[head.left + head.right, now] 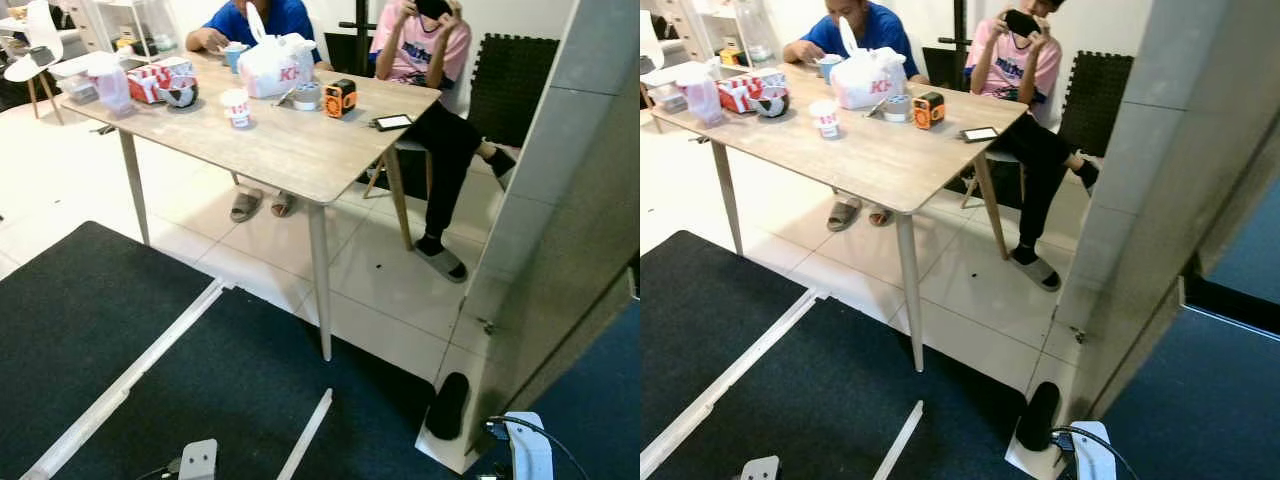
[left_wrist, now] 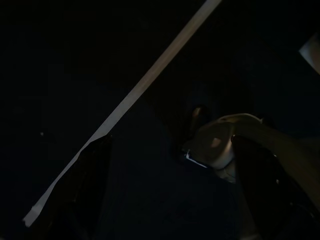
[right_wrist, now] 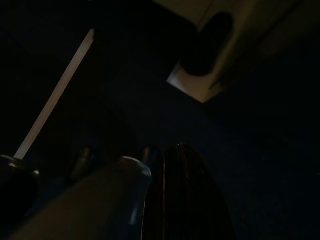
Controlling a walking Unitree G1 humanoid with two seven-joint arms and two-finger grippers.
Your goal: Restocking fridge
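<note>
we stand with both arms hanging, left tool point(image 2: 165, 190) spread wide and empty, right tool's state unclear, the counter point(image 1: 290, 150) ahead to our left.

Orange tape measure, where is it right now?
The orange tape measure sits on the wooden table near its far right corner, between the roll of tape and the phone.
</note>
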